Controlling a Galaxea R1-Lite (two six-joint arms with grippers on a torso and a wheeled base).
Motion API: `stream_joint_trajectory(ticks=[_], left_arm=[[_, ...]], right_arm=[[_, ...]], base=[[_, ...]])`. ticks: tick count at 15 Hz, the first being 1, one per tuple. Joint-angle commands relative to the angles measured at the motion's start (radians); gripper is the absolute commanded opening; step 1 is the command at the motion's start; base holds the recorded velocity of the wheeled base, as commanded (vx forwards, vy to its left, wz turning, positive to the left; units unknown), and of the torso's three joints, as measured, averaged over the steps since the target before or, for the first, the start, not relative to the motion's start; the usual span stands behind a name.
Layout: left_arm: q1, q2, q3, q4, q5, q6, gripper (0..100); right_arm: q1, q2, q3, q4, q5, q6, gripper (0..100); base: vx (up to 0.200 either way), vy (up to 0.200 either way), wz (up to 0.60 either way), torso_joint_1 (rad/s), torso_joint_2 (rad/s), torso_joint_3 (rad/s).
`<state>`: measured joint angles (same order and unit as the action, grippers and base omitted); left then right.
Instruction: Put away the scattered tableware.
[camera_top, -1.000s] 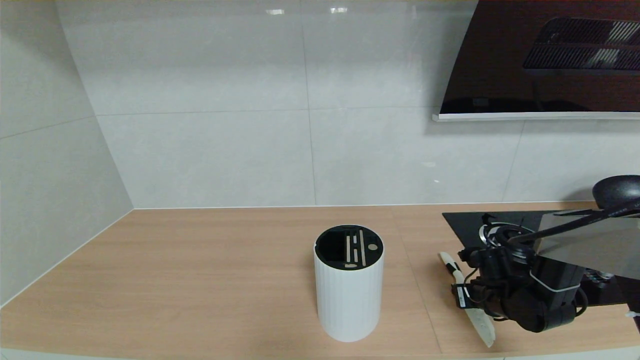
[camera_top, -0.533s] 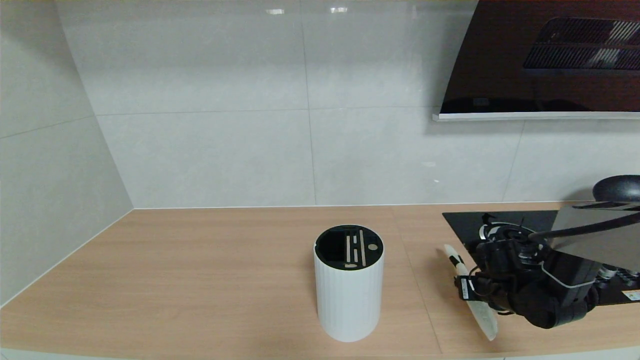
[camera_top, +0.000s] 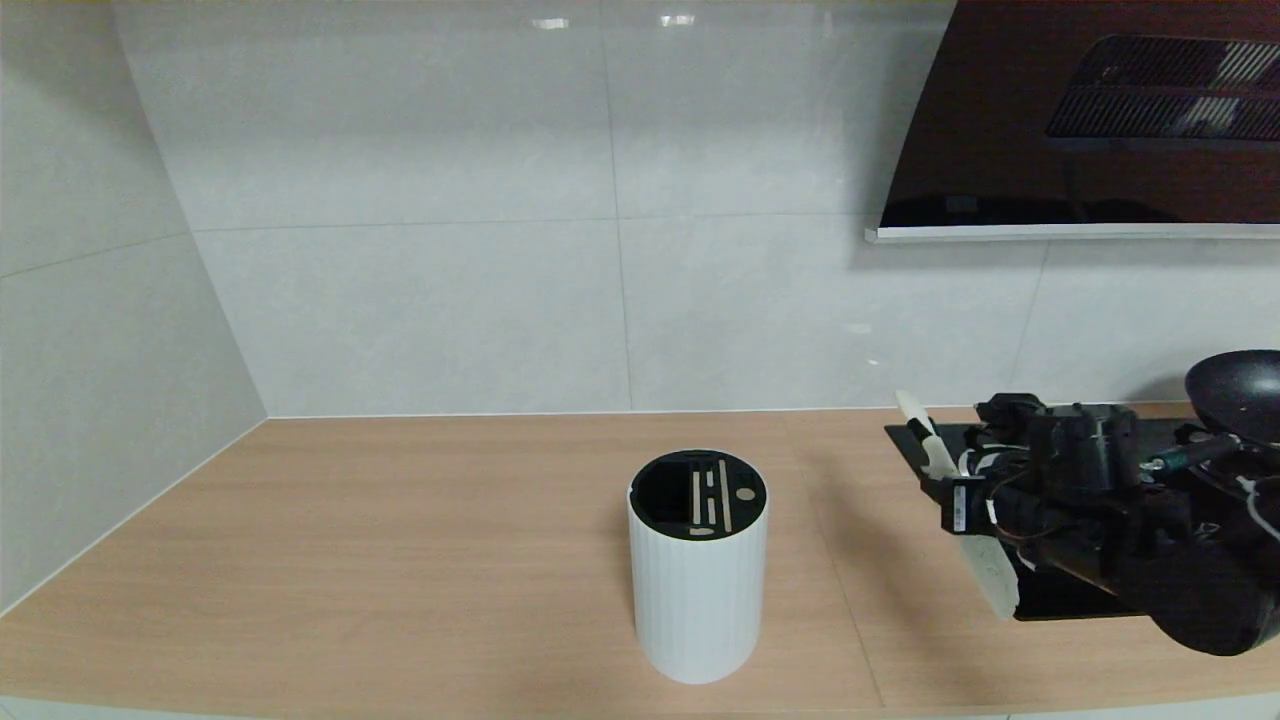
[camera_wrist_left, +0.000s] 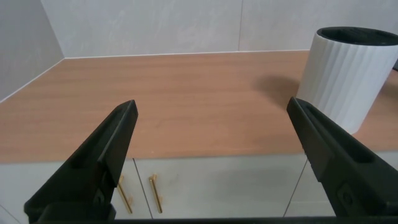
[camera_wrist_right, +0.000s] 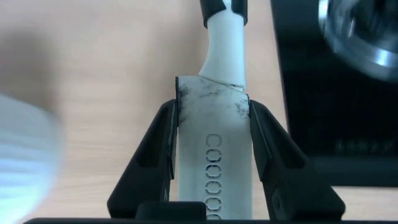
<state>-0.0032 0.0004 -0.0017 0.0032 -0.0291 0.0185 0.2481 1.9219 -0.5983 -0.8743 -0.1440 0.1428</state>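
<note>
Standing at the counter's (camera_top: 400, 540) centre, the white holder (camera_top: 698, 565) is unmoved, its slots empty, while to its right the white knife (camera_top: 992, 580) has come up off the wood and now hangs tilted over the edge of the black hob (camera_top: 1060, 603), handle toward the wall. That puts the pick done and the carry leftward to the holder next. The left gripper (camera_wrist_left: 210, 109) hangs wide apart, empty, near the counter's front edge. The right gripper (camera_wrist_right: 213, 134) is clamped narrow across the blade just below the handle, seemingly square.
</note>
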Motion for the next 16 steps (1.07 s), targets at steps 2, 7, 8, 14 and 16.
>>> stream_joint_trajectory(ticks=[2,7,8,14,16], left_arm=[[-0.009,0.059,-0.167,0.018,-0.153,-0.022,100],[-0.031,0.802,-0.745,0.058,-0.522,-0.167,100],[-0.066,0.874,-0.787,0.05,-0.54,-0.173,100],[-0.483,1.227,-0.709,-0.476,-0.532,-0.608,100],[-0.515,1.333,-0.692,-0.623,-0.497,-0.716,100]], right_arm=[[0.014,-0.19,-0.054,0.032,0.026,-0.035,0],[0.181,-0.29,-0.262,0.23,0.098,-0.054,0],[0.214,-0.293,-0.265,0.228,0.098,-0.054,0],[0.387,-0.322,-0.201,0.23,0.096,-0.052,0],[0.445,-0.324,-0.199,0.23,0.098,-0.051,0]], base=[[0.0,0.0,0.0,0.0,0.0,0.0],[0.0,0.0,0.0,0.0,0.0,0.0],[0.0,0.0,0.0,0.0,0.0,0.0],[0.0,0.0,0.0,0.0,0.0,0.0],[0.0,0.0,0.0,0.0,0.0,0.0]])
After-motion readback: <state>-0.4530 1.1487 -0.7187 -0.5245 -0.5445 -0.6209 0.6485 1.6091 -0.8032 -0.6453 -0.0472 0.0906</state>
